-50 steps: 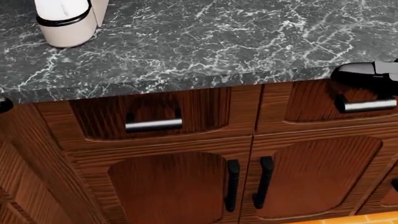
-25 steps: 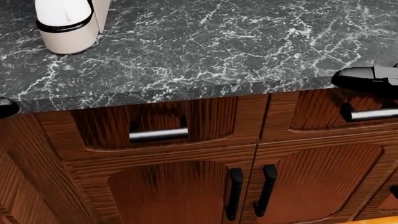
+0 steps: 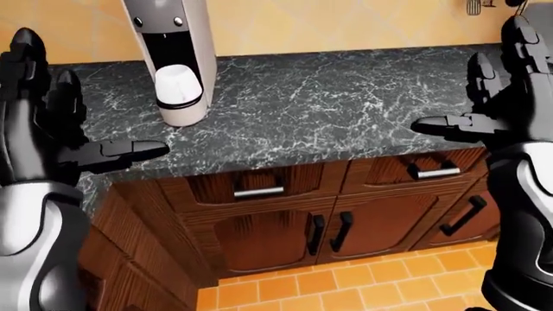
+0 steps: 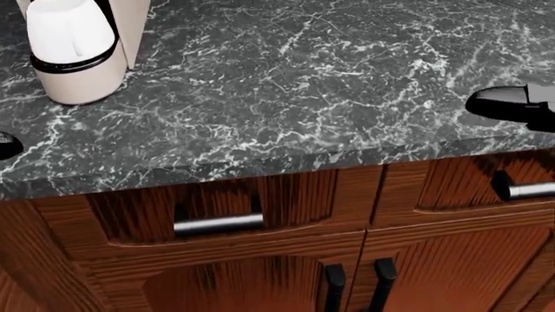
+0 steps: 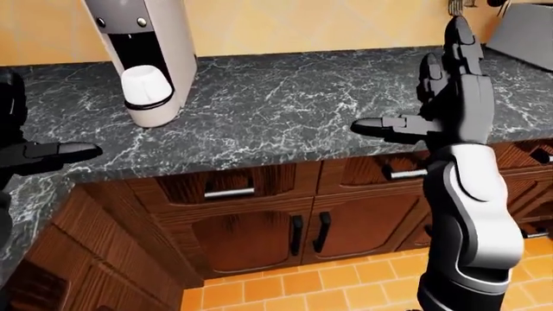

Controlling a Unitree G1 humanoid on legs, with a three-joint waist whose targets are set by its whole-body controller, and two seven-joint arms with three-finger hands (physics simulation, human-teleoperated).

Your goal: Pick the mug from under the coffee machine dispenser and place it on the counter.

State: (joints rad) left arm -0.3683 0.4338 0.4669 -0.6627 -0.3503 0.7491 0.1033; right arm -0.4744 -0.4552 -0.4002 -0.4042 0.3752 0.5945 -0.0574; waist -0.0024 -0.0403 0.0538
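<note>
A white mug [image 3: 178, 85] stands under the dispenser of a grey coffee machine [image 3: 170, 35], on the machine's base, at the upper left of the dark marble counter [image 3: 329, 110]. In the head view the mug [image 4: 69, 36] fills the top left corner. My left hand [image 3: 91, 97] is open at the left edge, raised, thumb pointing right, well left of and below the mug. On the right my right hand [image 5: 406, 81] is also open, fingers up and thumb toward the left, over the counter's near edge. Neither hand touches anything.
Brown wooden cabinets [image 3: 285, 227] with steel drawer handles [image 3: 258, 192] and black door handles run below the counter. Orange floor tiles [image 3: 345, 285] lie beneath. A yellow tiled wall [image 3: 329, 23] backs the counter. A grey slanted panel [image 5: 527, 26] shows at the top right.
The head view has shifted: the counter edge sits lower in the picture and the mug looks larger and farther left. The right thumb now shows over the countertop instead of the drawer.
</note>
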